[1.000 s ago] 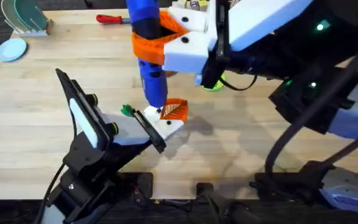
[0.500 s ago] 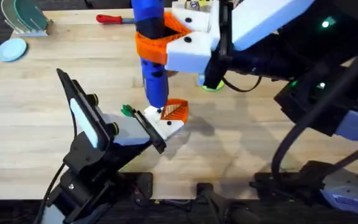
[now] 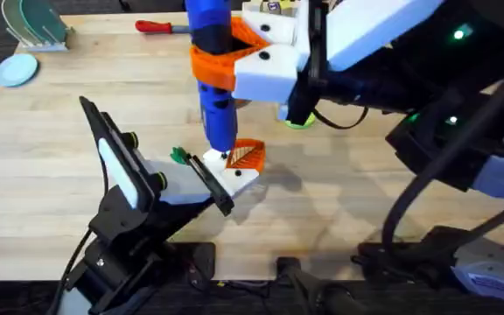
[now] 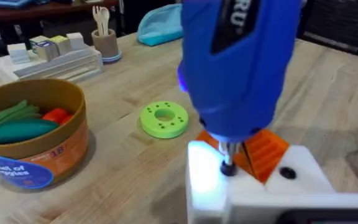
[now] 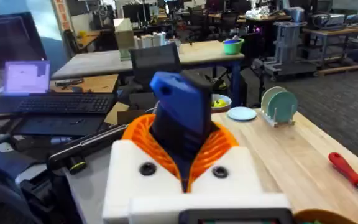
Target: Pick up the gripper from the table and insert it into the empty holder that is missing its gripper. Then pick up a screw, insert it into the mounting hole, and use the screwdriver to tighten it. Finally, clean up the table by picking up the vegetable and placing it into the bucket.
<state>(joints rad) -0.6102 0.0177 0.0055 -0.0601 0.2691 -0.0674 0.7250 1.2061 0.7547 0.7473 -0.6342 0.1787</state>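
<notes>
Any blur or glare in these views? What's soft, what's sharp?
Left wrist: the screwdriver is close, large and soft, and a bright white glow washes out the holder just beside the tip; the bucket reads sharper. Overhead: the right arm near the camera is large and blurred, and the table carries soft shadows. Right wrist: the screwdriver sits in the right claw; the room behind is fairly clear.

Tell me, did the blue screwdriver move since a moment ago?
Yes, a little. In the overhead view the blue screwdriver slid slightly right, away from the red-handled tool, a second ago, then stayed put. Its tip stays on the white holder.
</notes>
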